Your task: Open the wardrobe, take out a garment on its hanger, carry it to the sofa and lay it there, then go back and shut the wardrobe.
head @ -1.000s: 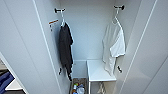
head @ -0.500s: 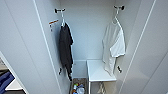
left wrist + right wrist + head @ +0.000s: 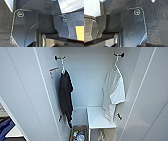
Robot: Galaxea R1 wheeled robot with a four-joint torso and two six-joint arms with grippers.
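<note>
Both doors of the wardrobe are standing open at the frame's sides, cropped by its edges. At bottom centre a bin of small items is blurring together. Further in, the garment is hanging right of centre on its hanger, a black garment left. I cannot tell whether either gripper is apart or together.

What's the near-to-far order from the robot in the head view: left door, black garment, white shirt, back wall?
1. Left door: swung open at the picture's left, nearest.
2. Black garment on the left wall and white shirt on the right wall: too close to call.
3. Back wall: behind both, farthest.
</note>
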